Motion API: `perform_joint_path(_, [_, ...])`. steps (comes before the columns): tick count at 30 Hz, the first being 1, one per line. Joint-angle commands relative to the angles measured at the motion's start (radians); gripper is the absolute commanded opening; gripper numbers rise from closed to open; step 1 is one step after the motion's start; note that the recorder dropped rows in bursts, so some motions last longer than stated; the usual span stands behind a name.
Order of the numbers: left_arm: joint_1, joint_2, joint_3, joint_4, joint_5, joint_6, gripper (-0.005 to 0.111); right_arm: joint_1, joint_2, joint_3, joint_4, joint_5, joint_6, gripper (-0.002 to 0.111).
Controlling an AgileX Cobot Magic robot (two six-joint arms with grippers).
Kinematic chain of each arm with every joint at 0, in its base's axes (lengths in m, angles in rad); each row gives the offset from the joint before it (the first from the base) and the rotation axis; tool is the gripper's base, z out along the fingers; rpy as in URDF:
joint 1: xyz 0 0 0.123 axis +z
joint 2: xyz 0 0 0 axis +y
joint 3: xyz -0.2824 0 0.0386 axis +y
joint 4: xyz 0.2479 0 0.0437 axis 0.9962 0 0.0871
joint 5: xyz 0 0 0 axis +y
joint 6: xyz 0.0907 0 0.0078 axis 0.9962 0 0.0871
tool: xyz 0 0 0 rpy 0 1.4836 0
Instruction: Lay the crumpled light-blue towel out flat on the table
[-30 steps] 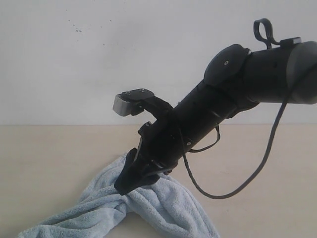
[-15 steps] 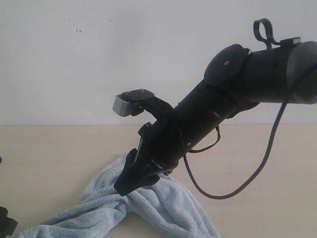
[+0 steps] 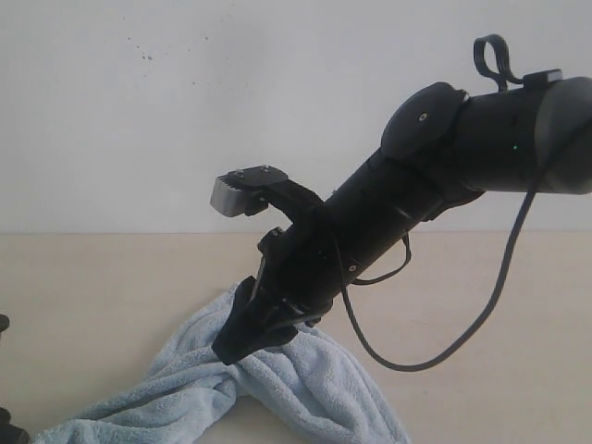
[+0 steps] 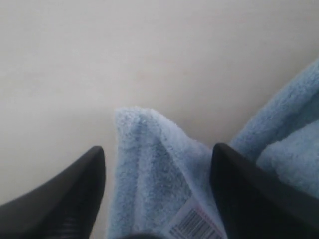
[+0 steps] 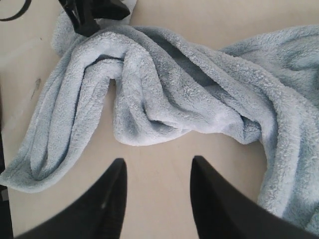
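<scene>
The towel [image 3: 310, 384] lay bunched in ropy folds on the table [image 3: 92, 277], low in the middle of the exterior view and nowhere near flat. We judged the work to be at the grasping step. The left gripper [image 4: 158, 154] stood with its jaws wide apart, straddling one corner of the cloth without pinching it. The right gripper [image 5: 159, 167] hung less widely open over bare tabletop, just short of a rounded fold, holding nothing. As we read it, each would next have to close on a separate corner or hem, then the two draw apart to pull the folds out. The right one looked in need of a true edge rather than the thick middle. The only marking we found was a whitish tag [image 4: 192, 223] at the left gripper's corner, printed with barcode stripes; no letters or brand could be read.
</scene>
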Motion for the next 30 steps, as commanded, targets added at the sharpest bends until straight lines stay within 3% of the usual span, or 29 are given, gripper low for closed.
perform_joint_path(1, [0.001,0.044,0.005,0.011,0.002,-0.029,0.059,-0.006,-0.009,-0.001,0.010,0.000,-0.013,0.040])
perform_joint_path(10, [0.001,0.114,0.005,0.007,-0.025,-0.051,0.056,-0.006,-0.009,-0.001,0.042,-0.012,-0.033,0.040])
perform_joint_path(17, [0.001,0.194,0.005,0.009,-0.037,-0.051,0.015,-0.006,-0.009,-0.001,0.058,-0.005,-0.036,0.040])
perform_joint_path(19, [0.001,0.214,0.005,0.009,-0.038,-0.051,0.008,-0.006,-0.009,-0.001,0.058,0.002,-0.036,0.040])
perform_joint_path(25, [0.001,0.188,-0.030,0.009,-0.020,-0.051,0.009,-0.006,-0.009,-0.001,0.066,0.027,-0.036,0.040])
perform_joint_path(30, [0.001,0.041,-0.031,0.009,-0.031,-0.051,0.009,-0.006,-0.013,-0.001,0.073,0.023,-0.036,0.040])
